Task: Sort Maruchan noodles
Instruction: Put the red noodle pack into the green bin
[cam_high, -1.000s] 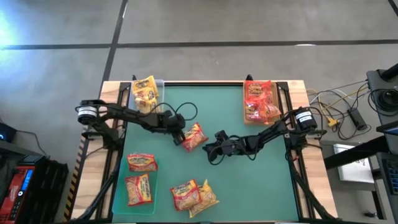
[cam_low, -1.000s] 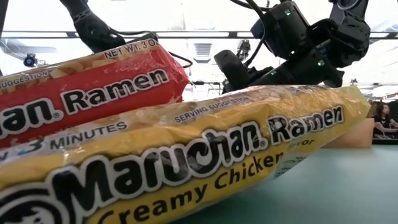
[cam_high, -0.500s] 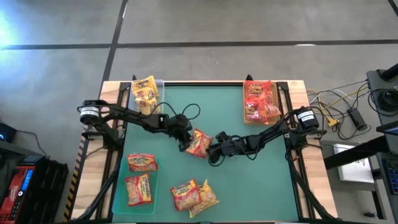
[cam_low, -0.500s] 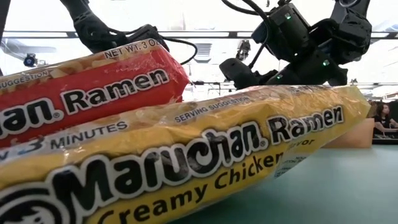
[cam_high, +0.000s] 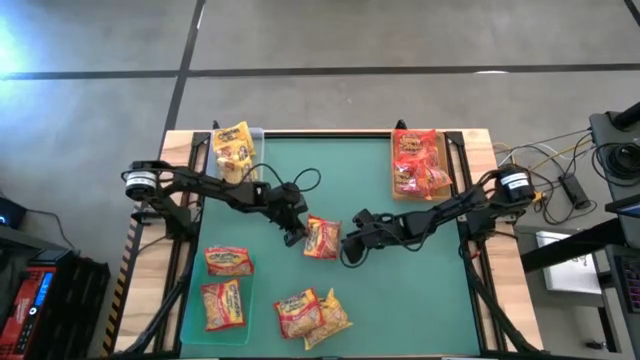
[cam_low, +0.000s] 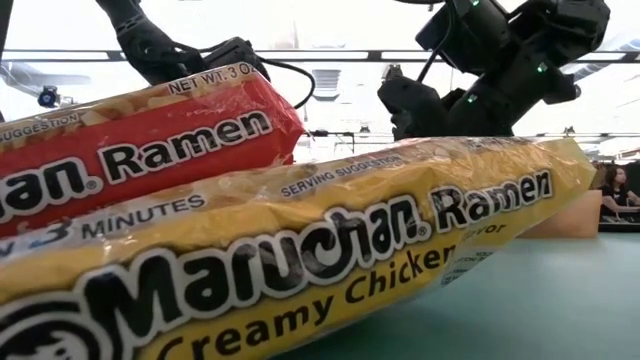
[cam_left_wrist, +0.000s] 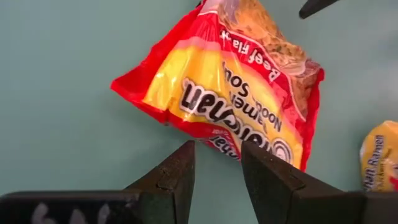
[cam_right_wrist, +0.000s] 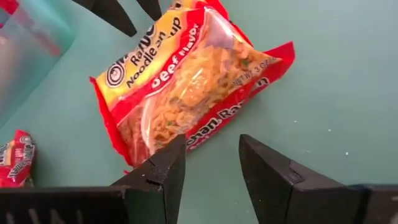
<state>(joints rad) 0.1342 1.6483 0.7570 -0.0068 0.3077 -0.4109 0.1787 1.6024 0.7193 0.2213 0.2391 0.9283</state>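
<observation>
Left gripper (cam_high: 298, 236) and right gripper (cam_high: 349, 250) flanking red ramen packet (cam_high: 322, 239), green mat (cam_high: 350, 180)

Both arms mid-table, left tool (cam_high: 297, 232) & right tool (cam_high: 349, 243) agape, facing.

Red-and-yellow beef packet (cam_high: 321, 239) with black lettering on teal desk (cam_high: 350, 180); yellow Creamy Chicken packet (cam_low: 300, 260), red packet (cam_low: 140, 140) behind; dark arms.

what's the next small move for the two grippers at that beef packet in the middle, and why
Probably the left gripper draws back from the beef packet: its open fingers are short of the packet's edge, while the right gripper, also open, sits at the opposite edge, gripping nothing.
</observation>
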